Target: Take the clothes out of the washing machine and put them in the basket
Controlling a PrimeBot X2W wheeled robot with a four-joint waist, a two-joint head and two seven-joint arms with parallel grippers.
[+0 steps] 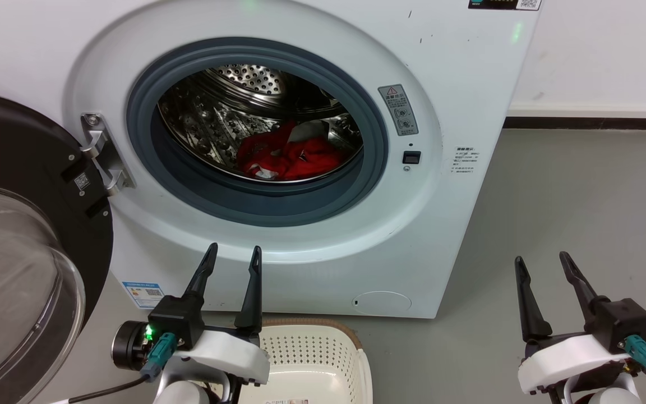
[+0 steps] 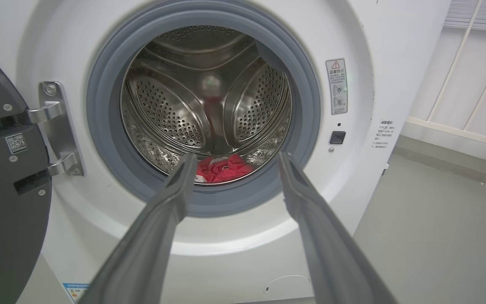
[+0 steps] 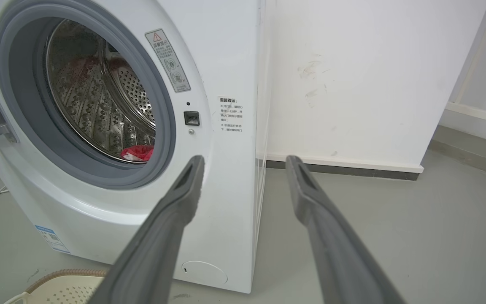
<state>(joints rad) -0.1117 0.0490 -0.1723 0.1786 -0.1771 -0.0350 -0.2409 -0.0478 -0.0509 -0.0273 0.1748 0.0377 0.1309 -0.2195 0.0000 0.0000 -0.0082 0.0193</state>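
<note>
Clothes [image 1: 292,157]: red heap at 6 o'clock inside washing machine [image 1: 300,269]; door [image 1: 31,168] open at 9 o'clock. Basket [image 1: 312,350] on floor [image 1: 570,224] at machine's 6 o'clock. Left gripper [image 1: 234,248], right gripper [image 1: 541,258]: fingers apart, both empty.

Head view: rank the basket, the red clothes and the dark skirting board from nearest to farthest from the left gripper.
From the left gripper:
1. The basket, on the floor just below it and slightly to the right.
2. The clothes, ahead, low in the drum of the washing machine.
3. The skirting board, far right, along the wall behind the machine.
</note>
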